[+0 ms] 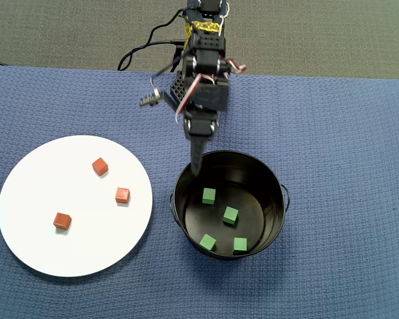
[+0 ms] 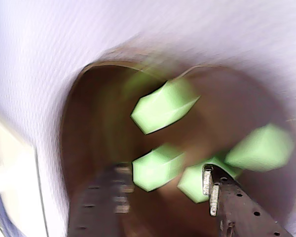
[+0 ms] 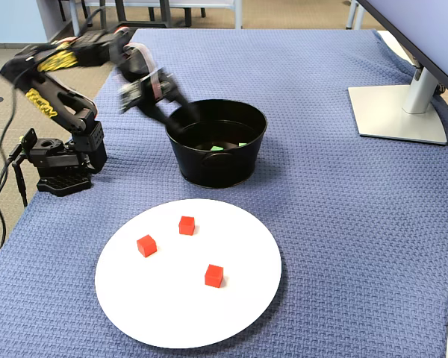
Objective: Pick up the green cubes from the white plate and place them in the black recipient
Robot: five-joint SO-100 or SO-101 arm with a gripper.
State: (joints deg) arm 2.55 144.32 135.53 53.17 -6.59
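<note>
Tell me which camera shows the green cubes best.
The overhead view: all four green cubes lie sharp and separate on the black bucket's floor. The wrist view shows them close but blurred. In the fixed view the bucket wall hides all but slivers.

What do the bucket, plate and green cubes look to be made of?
Bucket: likely painted metal; glossy black walls with highlights, thin wire handle. Plate: plain smooth white, ceramic or plastic, unclear. Green cubes: matte, no shine, perhaps foam or painted wood.
</note>
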